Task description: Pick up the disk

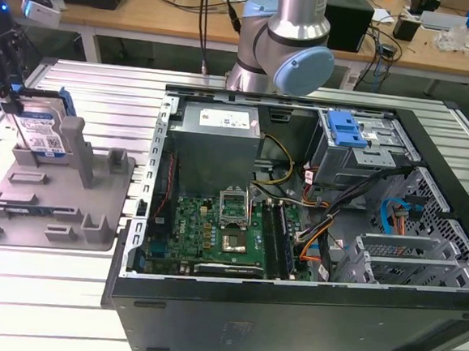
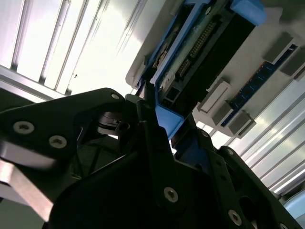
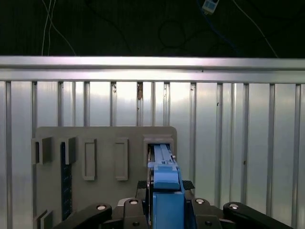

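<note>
Gripping the disk (image 1: 41, 132) by its upper edge, the hand (image 1: 5, 96) sits at the far end of the exterior view's left, its black fingers (image 2: 152, 138) closed on the blue side rails. In both wrist views the blue rail (image 3: 166, 188) runs straight out from between the fingers, which suggests the grasp was taken on the narrow sides so the labelled face stays untouched.

The disk stands on edge in the grey holder tray (image 1: 53, 210), its white-and-blue label facing the exterior view. The tray's upright posts (image 1: 82, 151) brace it, presumably so a hand coming from above can reach the rails. Whether the disk has lifted clear of its slot I cannot tell; its lower edge sits close to the tray.

The tray rests on the ribbed metal counter (image 1: 103, 84), just beside the open computer case (image 1: 295, 229), whose motherboard (image 1: 214, 231) and blue-latched drive cage (image 1: 347, 136) lie exposed. The robot arm's base (image 1: 282, 41) rises behind the case.
</note>
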Available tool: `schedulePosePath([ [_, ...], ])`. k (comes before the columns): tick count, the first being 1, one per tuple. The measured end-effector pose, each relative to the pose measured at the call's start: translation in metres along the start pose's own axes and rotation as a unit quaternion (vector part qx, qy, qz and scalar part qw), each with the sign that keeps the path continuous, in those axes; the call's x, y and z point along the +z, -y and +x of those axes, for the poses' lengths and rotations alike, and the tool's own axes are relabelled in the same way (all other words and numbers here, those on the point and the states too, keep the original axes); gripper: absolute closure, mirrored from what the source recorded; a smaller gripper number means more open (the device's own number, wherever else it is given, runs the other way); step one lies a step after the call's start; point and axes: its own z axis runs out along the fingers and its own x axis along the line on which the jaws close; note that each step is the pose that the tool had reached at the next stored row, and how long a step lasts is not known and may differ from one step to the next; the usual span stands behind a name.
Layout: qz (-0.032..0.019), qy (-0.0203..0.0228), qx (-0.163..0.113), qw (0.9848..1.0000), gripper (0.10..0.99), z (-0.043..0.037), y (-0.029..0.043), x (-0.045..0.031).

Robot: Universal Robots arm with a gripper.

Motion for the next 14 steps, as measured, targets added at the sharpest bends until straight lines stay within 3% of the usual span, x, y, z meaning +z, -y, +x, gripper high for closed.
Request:
schedulePosePath([
  [3, 0.0, 0.0005, 0.0, 1.0, 0.722, 0.0005, 0.0001, -0.0058],
  [5, 0.0, 0.0005, 0.0, 1.0, 0.722, 0.0017, 0.0001, -0.0151],
  [14, 0.0, 0.0006, 0.0, 1.0, 0.722, 0.0036, 0.0002, -0.0675],
])
